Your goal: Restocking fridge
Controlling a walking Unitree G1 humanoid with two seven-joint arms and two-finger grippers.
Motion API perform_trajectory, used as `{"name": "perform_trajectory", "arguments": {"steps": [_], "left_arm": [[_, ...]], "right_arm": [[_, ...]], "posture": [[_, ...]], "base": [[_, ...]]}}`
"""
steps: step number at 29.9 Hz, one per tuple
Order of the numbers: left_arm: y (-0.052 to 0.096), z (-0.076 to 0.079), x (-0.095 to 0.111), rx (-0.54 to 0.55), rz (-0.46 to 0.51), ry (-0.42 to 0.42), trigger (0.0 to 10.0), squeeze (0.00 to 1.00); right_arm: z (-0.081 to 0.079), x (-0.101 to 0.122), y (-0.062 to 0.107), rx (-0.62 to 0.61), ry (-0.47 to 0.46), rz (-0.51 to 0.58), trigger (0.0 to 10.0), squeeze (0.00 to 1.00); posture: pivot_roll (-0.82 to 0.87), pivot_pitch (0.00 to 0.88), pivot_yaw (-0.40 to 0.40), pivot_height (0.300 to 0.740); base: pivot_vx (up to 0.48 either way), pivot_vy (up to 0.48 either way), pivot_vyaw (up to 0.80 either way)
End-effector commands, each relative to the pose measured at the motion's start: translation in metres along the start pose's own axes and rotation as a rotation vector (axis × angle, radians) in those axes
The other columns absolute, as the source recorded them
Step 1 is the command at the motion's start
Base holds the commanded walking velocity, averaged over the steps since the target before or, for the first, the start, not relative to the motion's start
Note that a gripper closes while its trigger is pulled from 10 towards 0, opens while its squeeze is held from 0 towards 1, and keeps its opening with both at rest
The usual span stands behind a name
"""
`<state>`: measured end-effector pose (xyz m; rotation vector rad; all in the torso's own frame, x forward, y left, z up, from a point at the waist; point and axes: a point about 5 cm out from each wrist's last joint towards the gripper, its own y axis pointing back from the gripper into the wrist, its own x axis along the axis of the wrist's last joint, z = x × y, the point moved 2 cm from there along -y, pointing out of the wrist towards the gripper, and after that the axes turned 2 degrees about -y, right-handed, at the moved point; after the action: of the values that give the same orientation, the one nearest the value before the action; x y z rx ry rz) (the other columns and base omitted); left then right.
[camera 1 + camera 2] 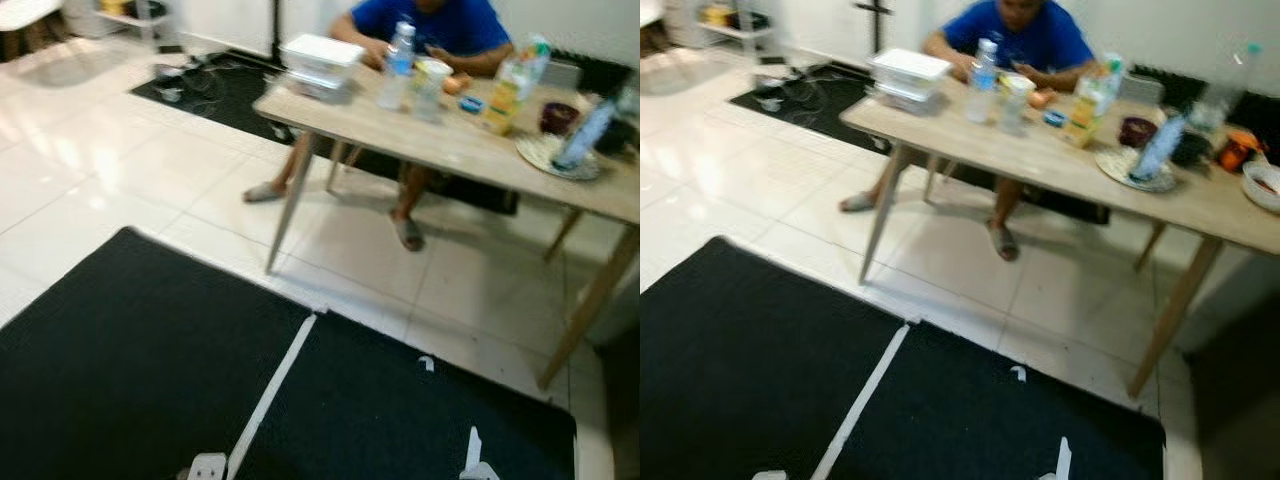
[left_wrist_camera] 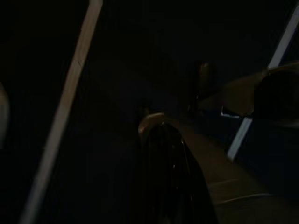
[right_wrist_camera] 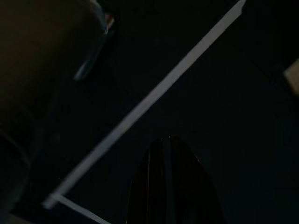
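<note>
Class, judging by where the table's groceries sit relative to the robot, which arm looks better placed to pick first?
Probably right, tentatively: the table with the water bottle and juice carton lies ahead toward the robot's right. Both grippers hang over the black mat.

A home, a lived-in dining area. Glossy white floor tiles (image 1: pixel 120 170) across the left and centre of the frame. Light wooden desk (image 1: pixel 1060 160) on slanted legs at upper right, crowded with everyday food and drink: water bottle (image 1: pixel 984 80), juice carton (image 1: pixel 1087 100), stacked white lidded containers (image 1: pixel 908 75), dark bowl (image 1: pixel 1136 130), woven placemat (image 1: pixel 1120 168). Person in a blue shirt (image 1: pixel 1020 35) seated behind it at top centre, sandalled feet (image 1: pixel 1002 240) under the desk. Black floor mats (image 1: pixel 130 370) joined by white tape (image 1: pixel 275 390) along the bottom. Tangle of cables (image 1: pixel 190 75) on another dark mat at upper left.
</note>
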<state>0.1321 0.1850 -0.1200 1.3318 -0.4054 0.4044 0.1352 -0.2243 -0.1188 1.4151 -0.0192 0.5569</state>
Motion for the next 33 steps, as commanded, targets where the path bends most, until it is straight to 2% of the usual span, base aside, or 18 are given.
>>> {"name": "perform_trajectory", "arguments": {"steps": [1,30,33], "left_arm": [[-0.0002,0.0079,-0.0101,-0.02,-0.029,0.009,10.0,0.0],[-0.0003,0.0088,-0.0106,-0.021,-0.028,0.01,10.0,0.0],[-0.0002,0.0087,-0.0109,-0.02,-0.029,0.009,10.0,0.0]], "right_arm": [[0.0044,0.0003,0.0004,-0.017,0.004,-0.002,10.0,0.0],[0.0056,0.002,0.0003,-0.027,0.007,0.006,10.0,0.0],[0.0054,0.0014,0.0003,-0.024,0.008,0.001,10.0,0.0]], "posture": [[-0.04,0.099,-0.051,0.74],[-0.04,0.099,-0.051,0.74],[-0.04,0.099,-0.051,0.74]], "base": [[0.315,0.0,0.0],[0.318,0.0,0.0],[0.317,0.0,-0.6]]}}
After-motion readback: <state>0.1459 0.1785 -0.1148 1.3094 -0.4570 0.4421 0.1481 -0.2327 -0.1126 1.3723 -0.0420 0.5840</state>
